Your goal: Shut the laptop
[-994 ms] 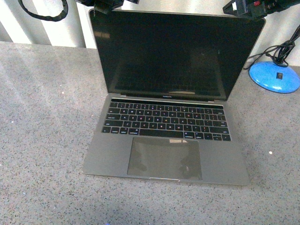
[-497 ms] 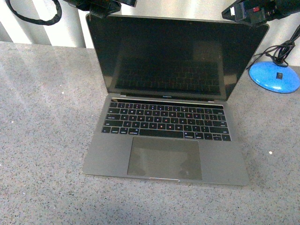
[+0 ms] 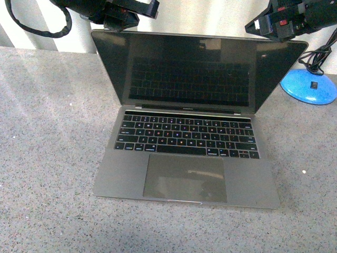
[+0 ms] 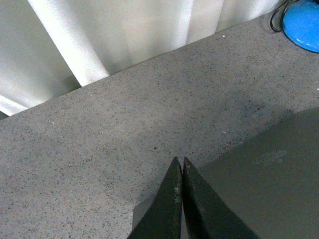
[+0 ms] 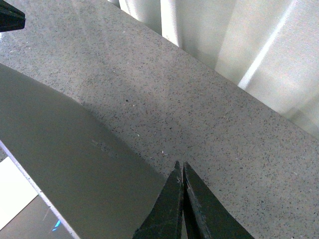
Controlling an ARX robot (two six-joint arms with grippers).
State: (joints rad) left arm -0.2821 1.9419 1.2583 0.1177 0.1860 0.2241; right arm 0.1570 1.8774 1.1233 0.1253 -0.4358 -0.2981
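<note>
The speckled grey worktop (image 3: 47,132) fills most of the front view, with a pale pleated curtain (image 3: 210,16) along the top of the frame. The laptop (image 3: 187,174) sits in the middle of it, its base flat and the keyboard (image 3: 187,136) and trackpad (image 3: 185,176) facing the lower edge of the frame. Its lid (image 4: 269,184) is open but leans forward over the keys, and the black screen (image 3: 192,71) mirrors them. A blue round base (image 3: 309,86) with a black cable lies at the right edge, clear of the laptop.

The left pincer (image 3: 122,18) is at the lid's upper left corner and the right pincer (image 3: 266,23) at its upper right. In the wrist views both have their fingers pressed together and hold nothing; they appear to rest against the back of the lid near its top edge.

The step in hand looks like the push-down itself, partway through. The next move calls for both arms to press forward and downward together, evenly, so the lid swings on its hinge without twisting, easing off as it meets the base.
</note>
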